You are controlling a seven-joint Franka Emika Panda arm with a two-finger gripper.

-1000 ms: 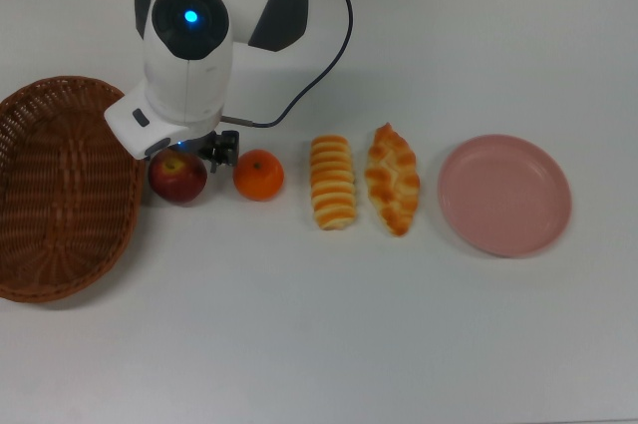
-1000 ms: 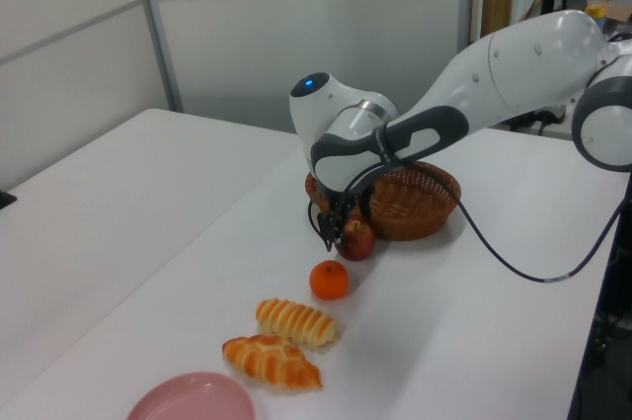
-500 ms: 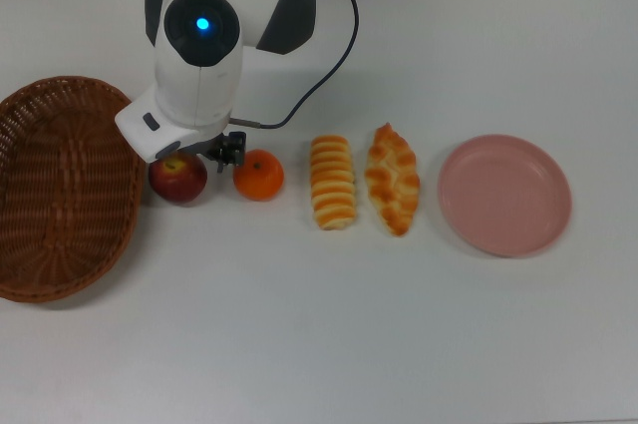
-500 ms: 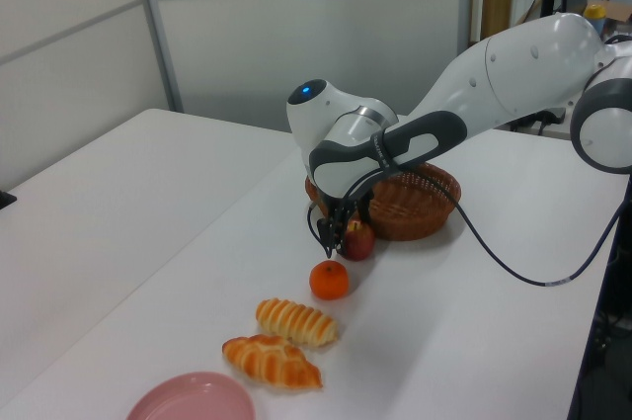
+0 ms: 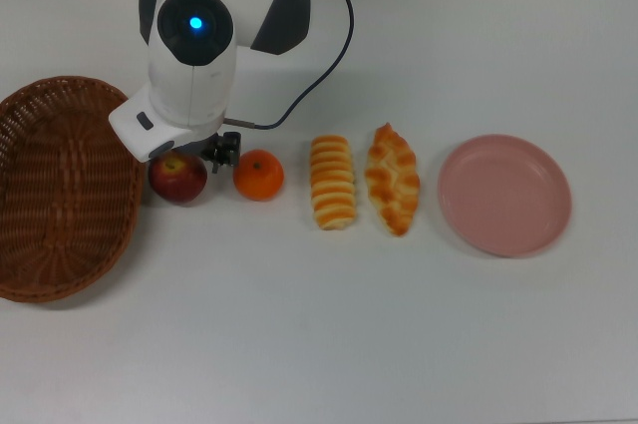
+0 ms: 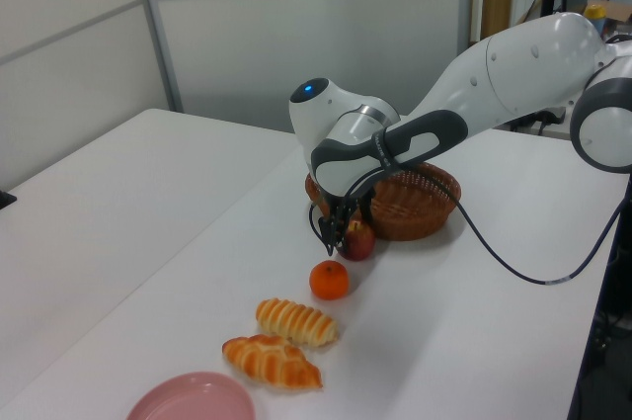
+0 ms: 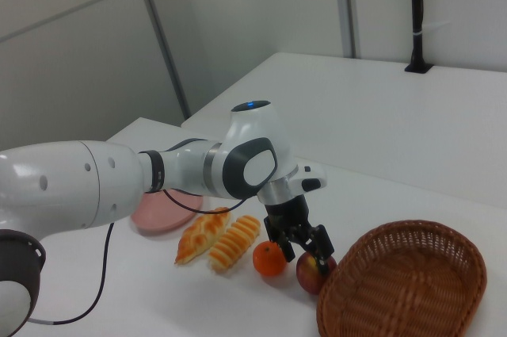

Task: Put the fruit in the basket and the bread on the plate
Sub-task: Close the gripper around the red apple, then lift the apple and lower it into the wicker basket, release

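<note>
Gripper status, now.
Gripper: open, holding nothing, fingers low beside the apple.

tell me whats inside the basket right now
Nothing shows inside the basket: only bare weave in the top view. The apple sits outside, beside its rim. The claw hovers over the apple.
</note>
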